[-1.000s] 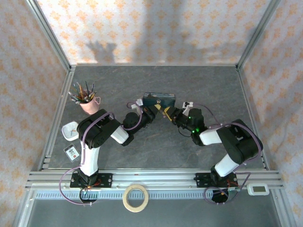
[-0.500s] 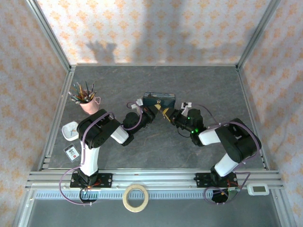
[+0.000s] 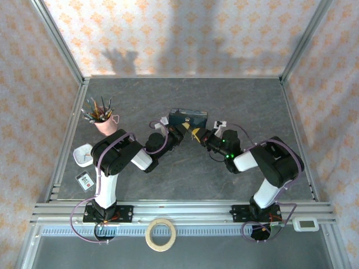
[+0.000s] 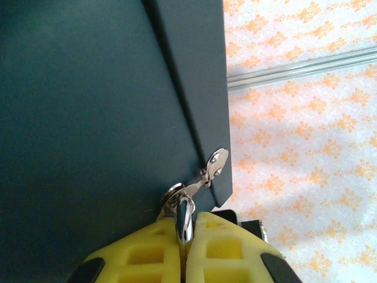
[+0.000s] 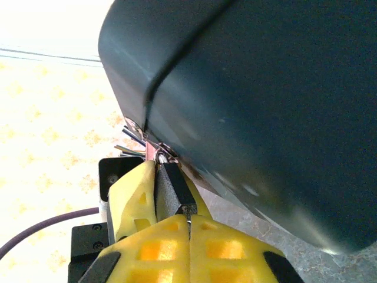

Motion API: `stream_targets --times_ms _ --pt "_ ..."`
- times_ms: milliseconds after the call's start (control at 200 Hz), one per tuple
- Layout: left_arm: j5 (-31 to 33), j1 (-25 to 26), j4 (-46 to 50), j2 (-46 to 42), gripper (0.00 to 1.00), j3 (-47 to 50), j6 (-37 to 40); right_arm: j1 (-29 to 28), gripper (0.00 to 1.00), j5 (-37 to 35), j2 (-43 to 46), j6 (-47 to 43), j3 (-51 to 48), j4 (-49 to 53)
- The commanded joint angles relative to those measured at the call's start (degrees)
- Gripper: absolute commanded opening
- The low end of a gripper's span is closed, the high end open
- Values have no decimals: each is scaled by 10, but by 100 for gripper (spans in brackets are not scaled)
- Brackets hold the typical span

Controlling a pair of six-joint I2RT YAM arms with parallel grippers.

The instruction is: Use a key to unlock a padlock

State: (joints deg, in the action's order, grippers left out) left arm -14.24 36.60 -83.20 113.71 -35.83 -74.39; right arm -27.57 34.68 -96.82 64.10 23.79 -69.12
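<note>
The tin [image 3: 188, 117] stands at the middle of the surface [image 3: 185, 174], the padlock [image 4: 184, 219] at its six o'clock, the pencil cup [image 3: 104, 122] at nine o'clock.

Padlock [image 4: 184, 221] shackle in bright polished metal, its body matt black, small silvery fitting [image 4: 214, 163] likewise glossy, tin [image 4: 88, 106] in smooth dark-blue satin lacquer, left gripper [image 4: 186, 213] fingers [image 4: 224, 247] in matt yellow moulded plastic, tabletop [image 3: 185, 179] matt mottled grey, stone-like, walls [image 3: 185, 33] in matt patterned paper.

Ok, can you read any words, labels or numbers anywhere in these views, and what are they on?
No text is legible.
small white card by the left rail: dark and red print, too small to read.
white device on the near right rail: it has a screen, but its content is unreadable.
blue tin: no lettering visible.
</note>
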Motion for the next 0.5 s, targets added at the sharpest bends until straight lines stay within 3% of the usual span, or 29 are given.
stream_targets --times_ms 0,25,160,295,495 --pt "-22 8 -44 -16 0 -12 -9 -6 0 11 -9 4 3 -43" --pt "-23 8 -47 -17 0 -10 -12 -6 0 8 -10 5 3 -44" --pt "-13 7 -62 -24 35 16 -22 -6 0 5 -19 10 4 -53" --pt "3 6 -55 -38 55 45 -17 -6 0 7 -30 19 5 -68" --pt "8 5 -68 -29 59 50 -28 -6 0 11 -36 21 6 -75"
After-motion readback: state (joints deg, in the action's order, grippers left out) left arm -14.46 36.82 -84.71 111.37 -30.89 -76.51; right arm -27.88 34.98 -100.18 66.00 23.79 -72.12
